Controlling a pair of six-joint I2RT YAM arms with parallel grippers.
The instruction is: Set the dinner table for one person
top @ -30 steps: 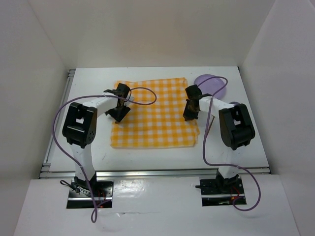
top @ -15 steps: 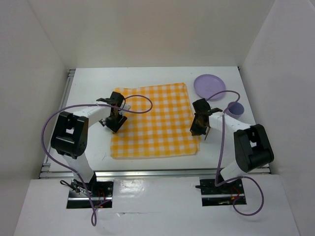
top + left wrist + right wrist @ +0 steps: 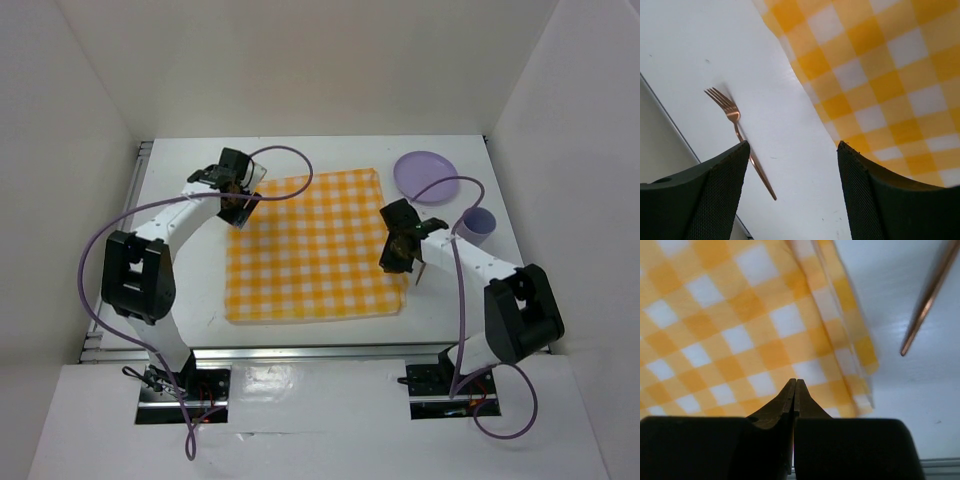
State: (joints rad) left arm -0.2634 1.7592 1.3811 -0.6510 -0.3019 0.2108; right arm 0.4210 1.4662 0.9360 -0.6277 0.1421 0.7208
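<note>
Bright, even light from above floods the white dinner table [image 3: 300, 335], nearly bleaching it; shadows on it are short and soft. The overhead view is sharp. In the wrist views the left gripper [image 3: 792, 147] and right gripper [image 3: 795, 382] loom dark and slightly blurred, and the fork [image 3: 732, 114] casts a faint shadow.

The left arm reaches far forward, forearm stretched out and wrist bent down. The left gripper [image 3: 792, 145] points at the surface below it with its jaws spread wide. The right arm is folded lower, elbow out to its right and forearm angled inward. The right gripper [image 3: 795, 383] points down with both fingers [image 3: 774, 412] pressed flat together.
</note>
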